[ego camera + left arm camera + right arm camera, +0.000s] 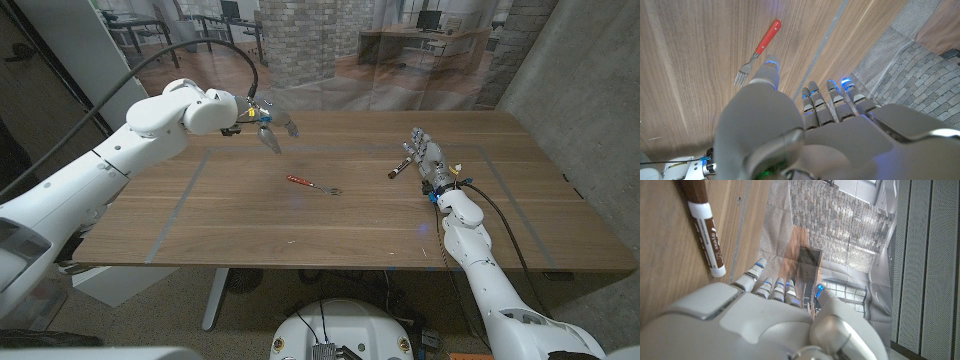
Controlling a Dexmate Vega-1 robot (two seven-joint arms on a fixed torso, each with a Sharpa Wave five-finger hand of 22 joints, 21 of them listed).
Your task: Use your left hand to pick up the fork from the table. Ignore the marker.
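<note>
A fork [314, 185] with a red handle and metal tines lies on the wooden table [250, 225] near its middle; the left wrist view shows the fork [758, 51] beyond my fingers. My left hand [268, 122] hovers above the table, back and to the left of the fork, fingers apart and holding nothing. My right hand [430, 162] stands at the table's right side, empty, beside a brown-and-white marker [399, 167]. The marker [702, 215] lies to the left of that hand's fingers in the right wrist view.
Grey tape lines [182, 195] mark out a rectangle on the tabletop. A grey wall [575, 90] stands at the right, and a backdrop sheet printed with an office scene hangs along the table's far edge.
</note>
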